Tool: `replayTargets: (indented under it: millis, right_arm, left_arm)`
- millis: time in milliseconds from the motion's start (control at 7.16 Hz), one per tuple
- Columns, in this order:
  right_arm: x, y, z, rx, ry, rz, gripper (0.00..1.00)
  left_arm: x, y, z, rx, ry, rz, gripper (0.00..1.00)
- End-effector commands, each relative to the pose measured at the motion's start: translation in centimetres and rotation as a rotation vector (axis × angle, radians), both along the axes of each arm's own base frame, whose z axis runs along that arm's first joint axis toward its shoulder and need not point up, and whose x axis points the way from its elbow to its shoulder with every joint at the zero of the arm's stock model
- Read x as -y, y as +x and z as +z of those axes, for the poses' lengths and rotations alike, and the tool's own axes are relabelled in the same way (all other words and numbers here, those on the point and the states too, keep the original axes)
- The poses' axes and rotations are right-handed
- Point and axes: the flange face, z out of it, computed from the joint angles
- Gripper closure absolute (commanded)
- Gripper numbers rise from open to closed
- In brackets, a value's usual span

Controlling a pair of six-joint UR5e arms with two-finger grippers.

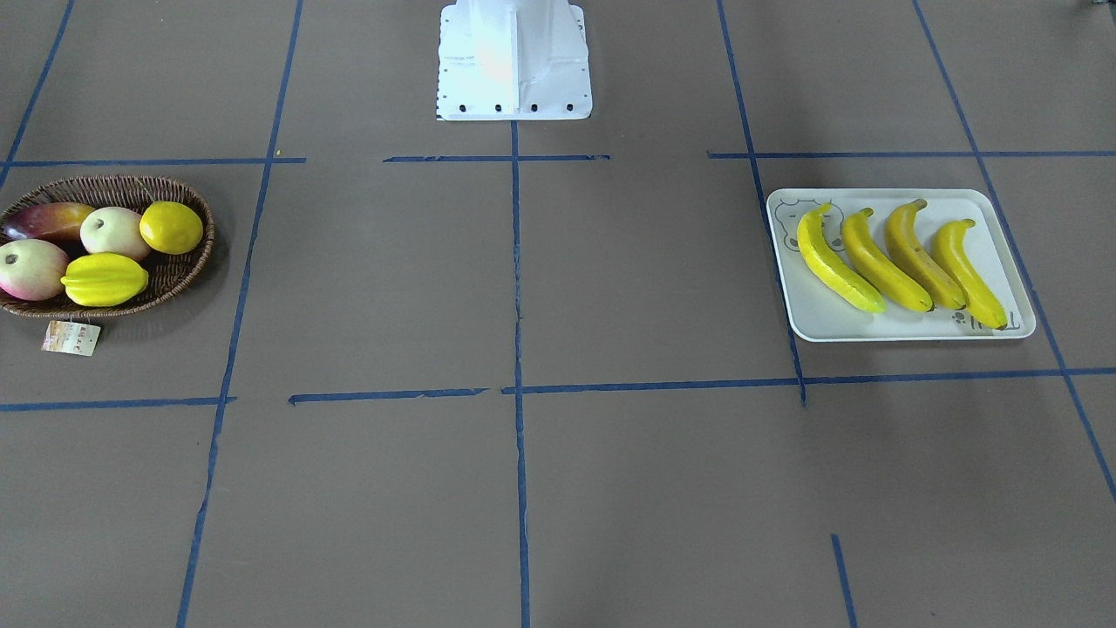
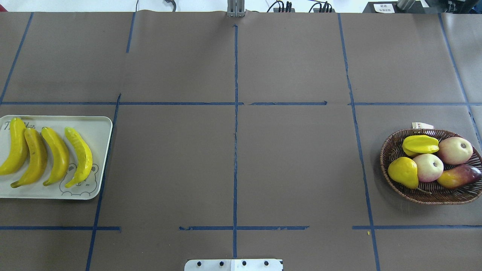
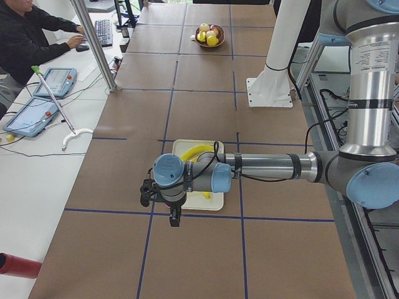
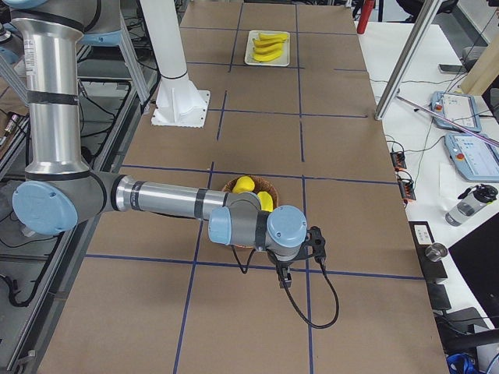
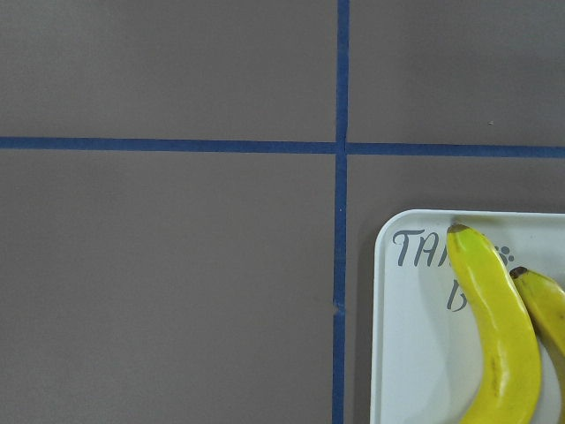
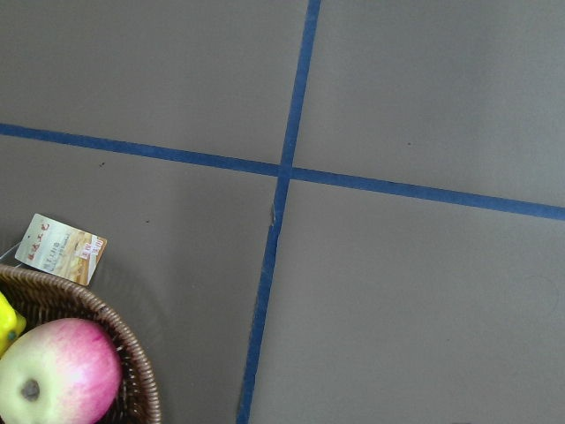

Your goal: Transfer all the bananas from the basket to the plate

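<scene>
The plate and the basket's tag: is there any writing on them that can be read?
"TA", grey letters on the plate, the rest behind a banana; below, one half-hidden letter, perhaps "B".
Paper tag by the basket: print too small to read.

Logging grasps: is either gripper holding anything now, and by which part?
Nothing: all four bananas lie on the plate; the left gripper and right gripper show nothing in them.

Our left arm [image 3: 268, 167], right arm [image 4: 164, 199]: bent at the elbow.
We log left end effector [image 3: 174, 218], right end effector [image 4: 284, 276] pointing down.
</scene>
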Motion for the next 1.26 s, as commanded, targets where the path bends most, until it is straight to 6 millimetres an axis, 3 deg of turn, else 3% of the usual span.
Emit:
replayTargets:
  millis: [0,140,838,1117]
  right_arm:
    - [0.4,0.1,-1.3,-0.009,-0.073,0.088,0.00]
    - [0.1,0.1,-2.2,-0.006,-0.094,0.112,0.00]
    - [-0.5,-0.1,-1.6,0.024,-0.114,0.112,0.00]
    - [-2.3,-0.4,-0.7,0.035,-0.131,0.112,0.00]
  left_arm:
    - [-0.1,0.0,0.0,0.000,-0.002,0.000,0.00]
    - [-0.1,0.0,0.1,0.000,-0.002,0.000,0.00]
    - [0.0,0.1,0.0,0.000,-0.002,0.001,0.00]
    - [0.0,0.1,0.0,0.000,0.000,0.001,0.00]
